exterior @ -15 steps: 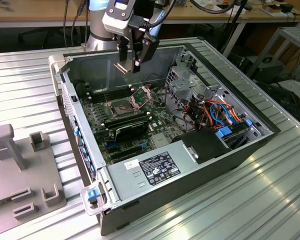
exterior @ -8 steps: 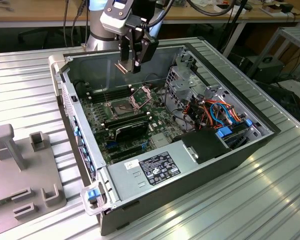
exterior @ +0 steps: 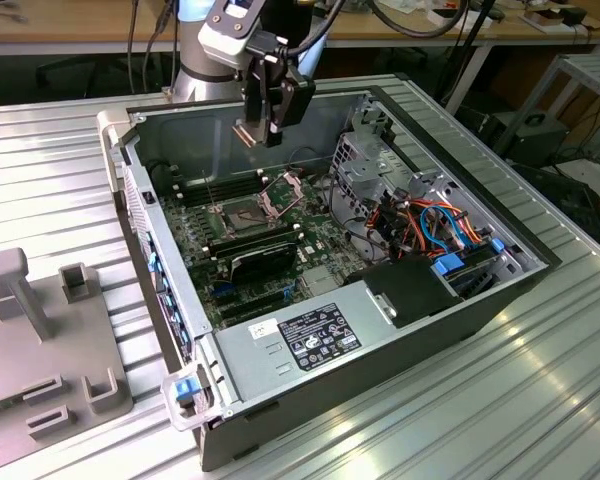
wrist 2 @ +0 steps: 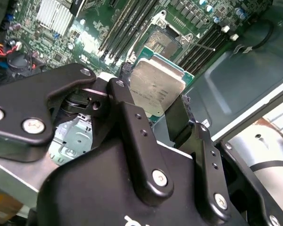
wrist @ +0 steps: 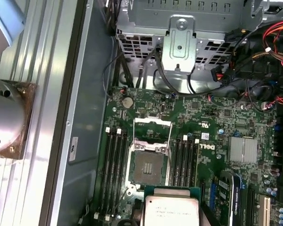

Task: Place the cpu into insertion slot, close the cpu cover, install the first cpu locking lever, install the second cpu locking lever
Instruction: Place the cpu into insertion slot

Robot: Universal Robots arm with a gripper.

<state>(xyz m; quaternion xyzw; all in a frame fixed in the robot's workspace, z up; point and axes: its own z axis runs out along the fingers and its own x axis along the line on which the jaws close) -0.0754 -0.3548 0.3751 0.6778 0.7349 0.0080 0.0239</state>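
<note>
My gripper point(exterior: 261, 134) hangs above the open computer case, shut on the cpu point(exterior: 245, 133), a flat silver-grey square chip. In the second wrist view the cpu point(wrist 2: 155, 88) sits between the two black fingers point(wrist 2: 128, 109), held by its edges. The insertion slot point(exterior: 231, 213) lies below on the green board, dark in the centre and uncovered. The first wrist view shows the cpu point(wrist: 172, 210) just short of the insertion slot point(wrist: 150, 167). The cpu cover point(exterior: 285, 190) stands flipped up beside the slot, and the cpu cover point(wrist: 152, 125) lies toward the drive cage.
Long black memory slots point(wrist: 114, 162) flank the socket on both sides. A metal drive cage point(exterior: 365, 165) and coloured cables point(exterior: 435, 225) fill the exterior view's right of the case. A grey power supply point(exterior: 310, 335) sits at the case front. A grey fixture point(exterior: 40, 340) stands on the table.
</note>
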